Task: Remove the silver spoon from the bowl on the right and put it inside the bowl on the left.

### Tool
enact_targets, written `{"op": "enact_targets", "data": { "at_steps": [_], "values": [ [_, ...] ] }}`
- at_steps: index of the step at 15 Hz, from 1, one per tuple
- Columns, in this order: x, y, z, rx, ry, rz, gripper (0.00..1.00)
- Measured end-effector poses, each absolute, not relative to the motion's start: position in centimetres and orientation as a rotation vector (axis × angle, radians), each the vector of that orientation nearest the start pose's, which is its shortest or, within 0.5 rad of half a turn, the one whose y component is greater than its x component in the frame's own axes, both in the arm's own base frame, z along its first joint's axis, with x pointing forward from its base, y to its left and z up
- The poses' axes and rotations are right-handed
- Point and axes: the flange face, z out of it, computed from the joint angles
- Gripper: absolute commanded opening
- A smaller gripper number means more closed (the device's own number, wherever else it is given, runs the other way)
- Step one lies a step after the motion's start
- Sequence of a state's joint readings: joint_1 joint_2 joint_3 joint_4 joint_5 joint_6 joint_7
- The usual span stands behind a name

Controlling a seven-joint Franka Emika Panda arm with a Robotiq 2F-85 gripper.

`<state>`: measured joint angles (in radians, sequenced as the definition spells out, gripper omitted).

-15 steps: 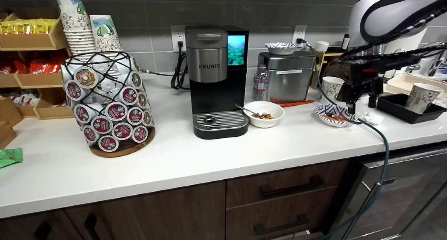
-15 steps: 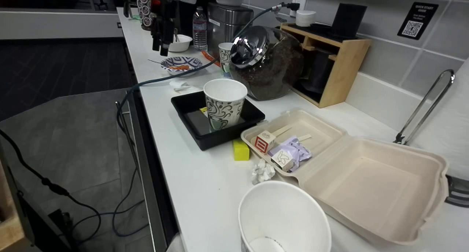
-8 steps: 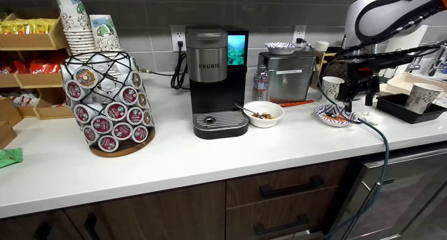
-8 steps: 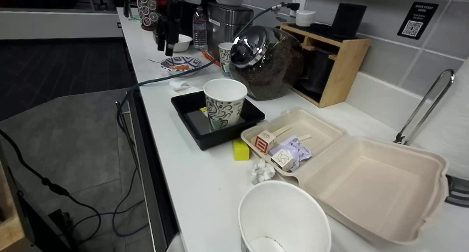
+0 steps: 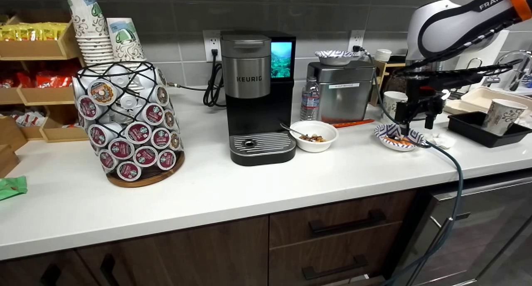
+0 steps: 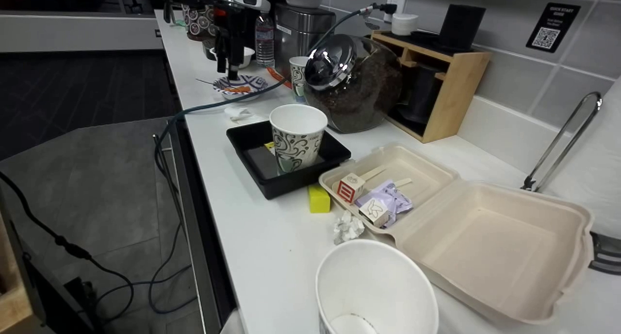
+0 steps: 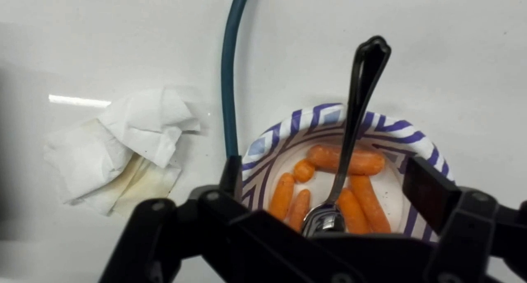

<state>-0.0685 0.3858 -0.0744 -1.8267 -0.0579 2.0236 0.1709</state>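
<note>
Black, spread wide and gripping nothing, the claw (image 7: pixel 331 183) hangs over a shallow paper bowl (image 7: pixel 411 131) patterned in purple and white, its two fingers (image 7: pixel 432 196) standing either side of the silver spoon (image 7: pixel 350 137). The spoon's scoop lies under the claw among orange baby carrots (image 7: pixel 367 161), which probably keep it from sliding, while its slim handle with a flared tip crosses the rim and juts past the claw, out over the white counter (image 5: pixel 216 194). That slant looks helpful: with the rim propping the stem up, the fingers could meet around it without digging into the food, which is likely why the claw straddles it. Whether the fingers reach below the rim I cannot tell. Well away from the claw, to its left in an exterior view, sits a deep round white bowl (image 5: pixel 314 147), the likely goal; a second metal spoon (image 5: pixel 293 130) leans on its rim, so the newcomer may need a free stretch beside it. Just beside one finger in the wrist view runs a teal hose (image 7: pixel 228 81), which could snag the lift; a crumpled white napkin (image 7: pixel 144 126) lies on that side of the claw.
</note>
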Motion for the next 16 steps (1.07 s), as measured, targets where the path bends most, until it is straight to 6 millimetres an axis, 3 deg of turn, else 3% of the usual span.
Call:
{"op": "enact_targets", "data": {
  "at_steps": [1,2,5,6,9,14,15,16],
  "values": [
    [61.2,-8.9,30.8,-3.173,0.451,0.307,0.77],
    [61.2,-8.8,30.5,-3.168,0.455,0.314,0.78],
    [61.2,-8.8,29.8,-3.154,0.465,0.330,0.61],
    [61.2,-8.8,29.6,-3.149,0.469,0.334,0.52],
    [61.2,-8.7,29.1,-3.135,0.478,0.344,0.44],
    [61.4,-8.4,28.5,-3.128,0.478,0.356,0.40],
    [61.5,-8.4,28.4,-3.128,0.477,0.356,0.35],
    [61.6,-8.4,28.2,-3.128,0.477,0.357,0.21]
  ]
}}
